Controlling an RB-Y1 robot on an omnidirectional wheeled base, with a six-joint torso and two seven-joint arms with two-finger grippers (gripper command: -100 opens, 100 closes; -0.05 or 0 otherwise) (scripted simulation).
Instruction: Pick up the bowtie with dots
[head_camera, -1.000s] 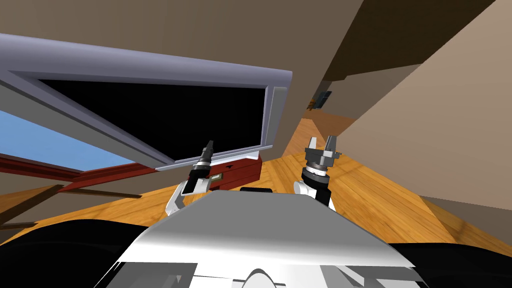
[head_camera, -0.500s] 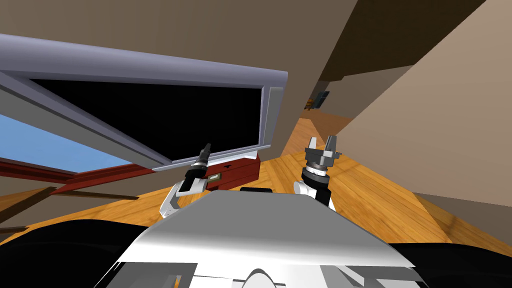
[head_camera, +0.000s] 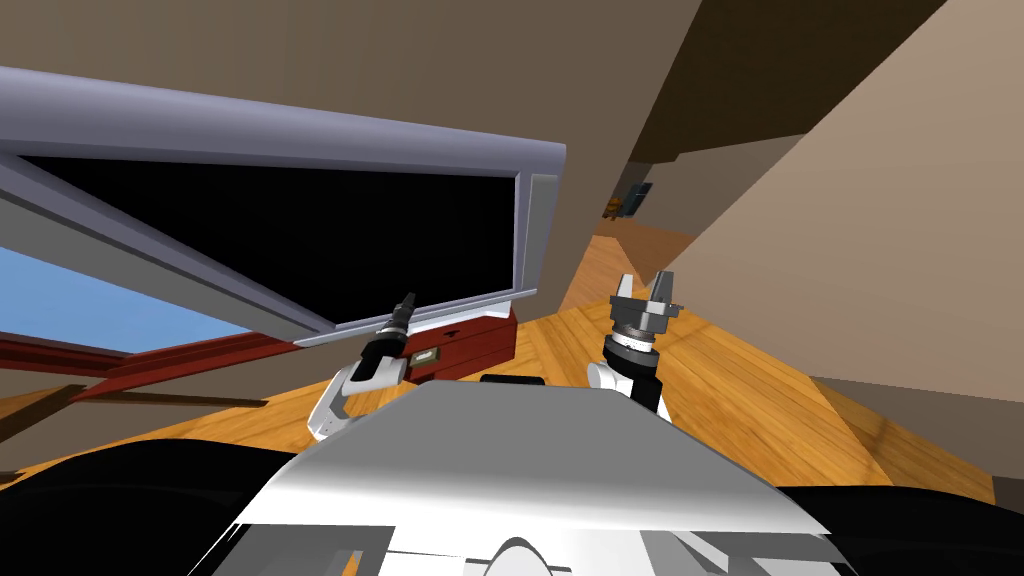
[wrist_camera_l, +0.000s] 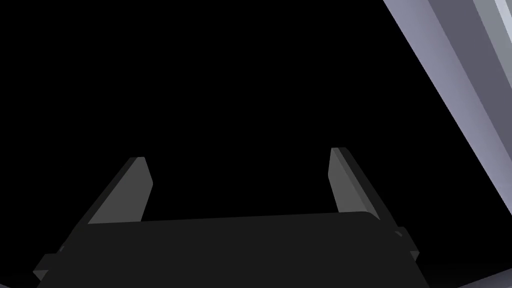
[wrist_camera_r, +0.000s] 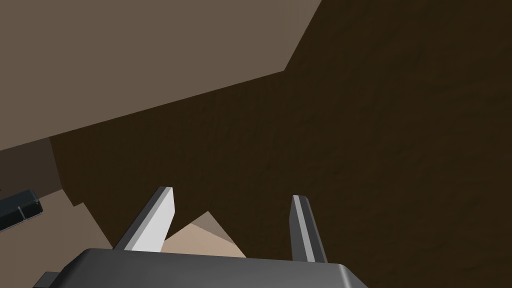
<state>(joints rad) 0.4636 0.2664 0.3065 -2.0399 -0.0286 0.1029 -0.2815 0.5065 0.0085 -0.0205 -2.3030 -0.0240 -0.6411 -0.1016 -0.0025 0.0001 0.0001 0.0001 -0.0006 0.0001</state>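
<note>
My left gripper (head_camera: 404, 303) reaches forward at the lower edge of a big grey frame (head_camera: 541, 225) that surrounds a black area. In the left wrist view the left gripper (wrist_camera_l: 237, 154) is open, with only black between its fingers (wrist_camera_l: 344, 182) and the grey frame (wrist_camera_l: 450, 75) off to one side. My right gripper (head_camera: 645, 284) is held up over the wooden floor to the right of the frame. Seen from the right wrist, the right gripper (wrist_camera_r: 231, 193) is open with nothing between its fingers (wrist_camera_r: 157, 220).
A red-brown low cabinet (head_camera: 475, 345) stands under the grey frame, with a small dark item (head_camera: 428, 355) on its front. Wooden floor (head_camera: 720, 375) runs into a narrow passage (head_camera: 615, 245) between brown walls. A blue pane (head_camera: 80, 300) lies far left.
The whole head view has slid left, so I have turned a little. My left arm has dropped slightly down and to the left. The right arm has not moved.
</note>
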